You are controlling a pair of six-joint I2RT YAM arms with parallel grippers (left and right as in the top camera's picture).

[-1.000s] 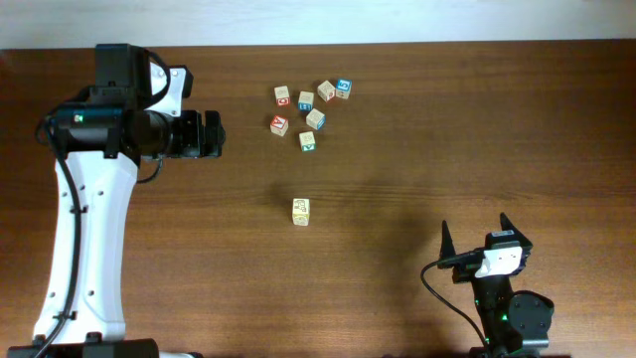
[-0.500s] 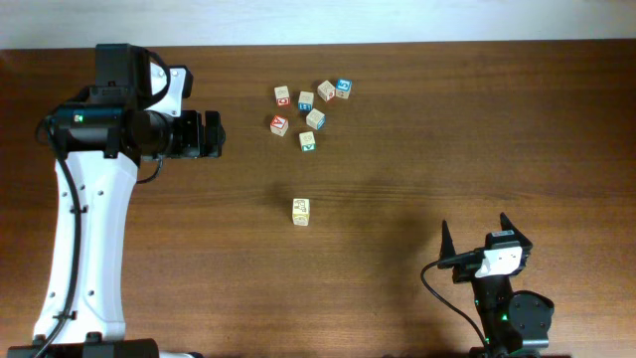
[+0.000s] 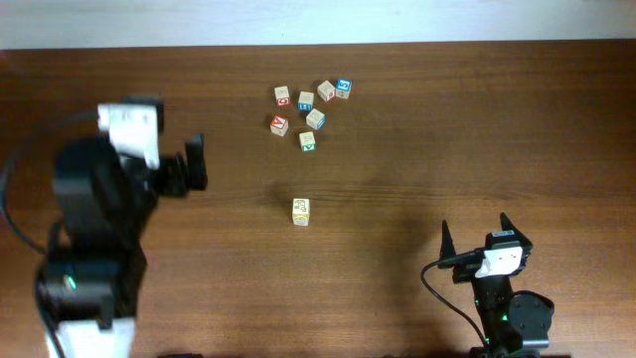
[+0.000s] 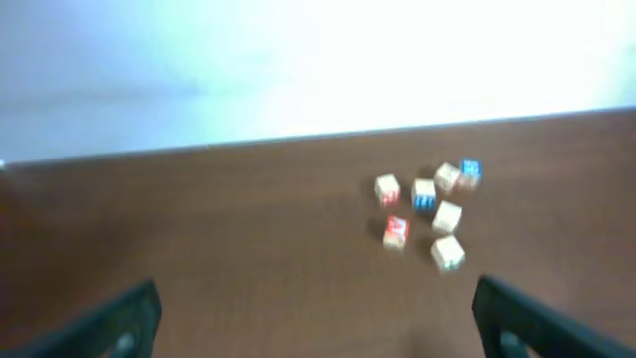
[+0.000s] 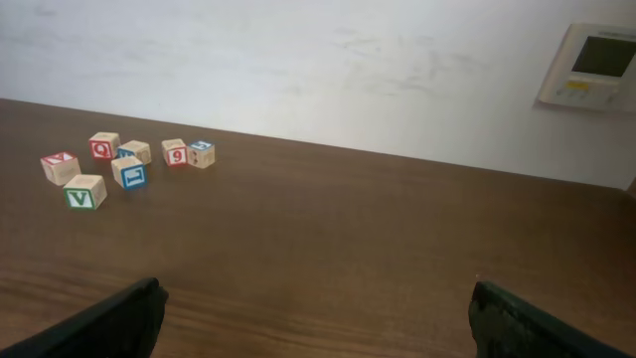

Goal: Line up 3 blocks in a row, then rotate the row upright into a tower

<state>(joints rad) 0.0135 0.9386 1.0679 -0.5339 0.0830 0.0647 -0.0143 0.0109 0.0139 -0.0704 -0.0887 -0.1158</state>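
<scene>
The yellow-marked block [image 3: 301,211] lies alone at the middle of the counter [image 3: 447,129], well apart from every edge, with bare wood on all sides. The green-letter block [image 3: 308,140] sits at the near side of six other blocks [image 3: 306,99] grouped near the far edge, centre. The left gripper [image 3: 196,164] hangs over the left part of the counter, pointed toward the far edge, jaws released with nothing between them; the right gripper [image 3: 475,234] sits at the near edge toward the right corner, pointed at the far edge, jaws likewise released and empty.
</scene>
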